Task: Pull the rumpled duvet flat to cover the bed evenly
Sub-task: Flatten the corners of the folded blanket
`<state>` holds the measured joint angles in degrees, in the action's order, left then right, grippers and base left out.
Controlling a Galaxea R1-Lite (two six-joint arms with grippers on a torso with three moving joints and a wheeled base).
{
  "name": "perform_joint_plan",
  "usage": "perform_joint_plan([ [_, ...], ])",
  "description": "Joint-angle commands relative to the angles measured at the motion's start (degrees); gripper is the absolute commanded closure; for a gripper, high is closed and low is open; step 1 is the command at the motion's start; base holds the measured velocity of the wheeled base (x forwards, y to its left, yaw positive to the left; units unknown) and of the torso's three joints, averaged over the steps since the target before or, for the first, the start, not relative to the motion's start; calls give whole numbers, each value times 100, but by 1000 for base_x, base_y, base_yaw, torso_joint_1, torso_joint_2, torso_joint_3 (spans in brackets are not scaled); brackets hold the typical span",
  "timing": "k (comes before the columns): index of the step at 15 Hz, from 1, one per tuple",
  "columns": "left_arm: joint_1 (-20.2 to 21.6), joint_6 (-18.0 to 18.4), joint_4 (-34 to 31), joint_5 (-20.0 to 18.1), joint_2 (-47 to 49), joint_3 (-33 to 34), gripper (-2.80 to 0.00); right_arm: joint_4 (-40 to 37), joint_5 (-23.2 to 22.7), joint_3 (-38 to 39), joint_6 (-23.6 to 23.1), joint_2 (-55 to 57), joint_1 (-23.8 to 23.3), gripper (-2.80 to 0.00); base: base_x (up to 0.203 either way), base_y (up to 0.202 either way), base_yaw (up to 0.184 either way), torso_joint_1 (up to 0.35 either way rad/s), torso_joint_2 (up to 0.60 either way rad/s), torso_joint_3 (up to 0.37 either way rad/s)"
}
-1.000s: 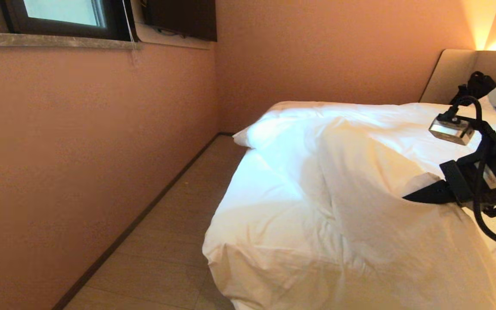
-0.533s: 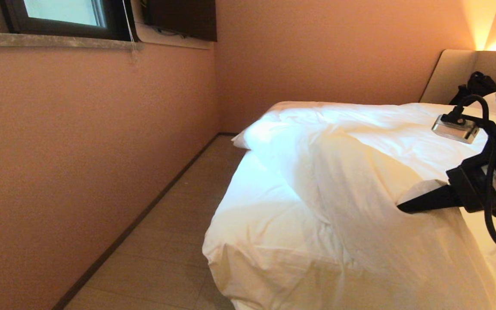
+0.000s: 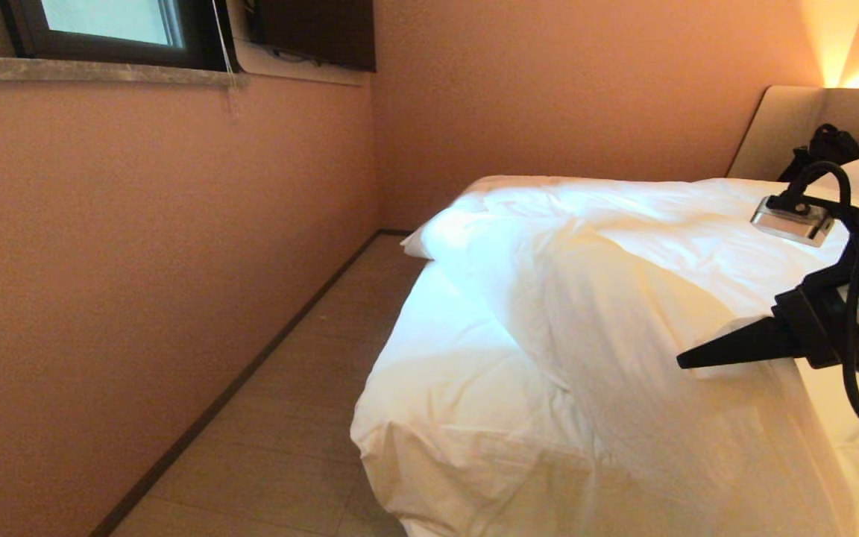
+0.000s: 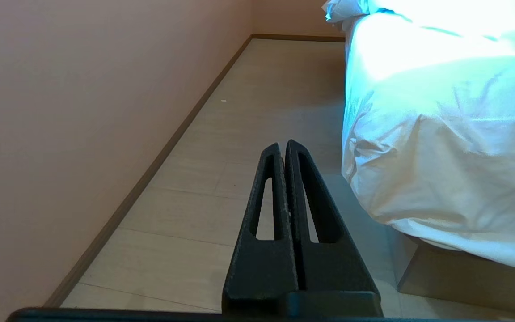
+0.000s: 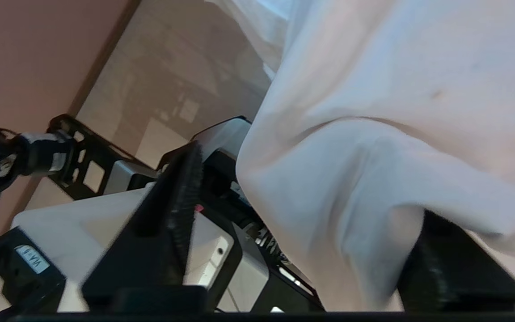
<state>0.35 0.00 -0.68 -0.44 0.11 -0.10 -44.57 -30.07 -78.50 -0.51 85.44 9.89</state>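
While the right gripper [image 5: 293, 214] hangs over the duvet [image 3: 623, 313] at the bed's [image 4: 436, 277] near right, its fingers [image 5: 168, 210] stand apart with cloth between them. Beside the bed, the left gripper [image 4: 283, 150] is closed on nothing over the floor [image 3: 280, 432].

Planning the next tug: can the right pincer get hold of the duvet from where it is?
Probably yes. The right pincer is open with a fold of the duvet draped between its fingers, so nothing blocks it; it need only close.

Rumpled white duvet [image 3: 623, 298] heaped across bed [image 4: 454, 277].
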Motion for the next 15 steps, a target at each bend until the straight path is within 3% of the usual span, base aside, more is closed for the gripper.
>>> perform_joint_plan([
  [1,0,0,-2,0,-2,1,0,-36,43,-41,22,-170,-18,-280,0,0,0,0,0,0],
  [4,3,0,-2,0,-2,1,0,-25,165,-60,41,-487,-115,-280,0,0,0,0,0,0],
  [10,9,0,-2,0,-2,1,0,-55,2267,-51,69,-714,-162,-280,0,0,0,0,0,0],
  [13,0,0,-2,0,-2,1,0,117,2374,-75,246,-835,-185,-280,0,0,0,0,0,0],
  [15,0,0,-2,0,-2,1,0,842,2334,-40,688,-534,-394,-280,0,0,0,0,0,0],
])
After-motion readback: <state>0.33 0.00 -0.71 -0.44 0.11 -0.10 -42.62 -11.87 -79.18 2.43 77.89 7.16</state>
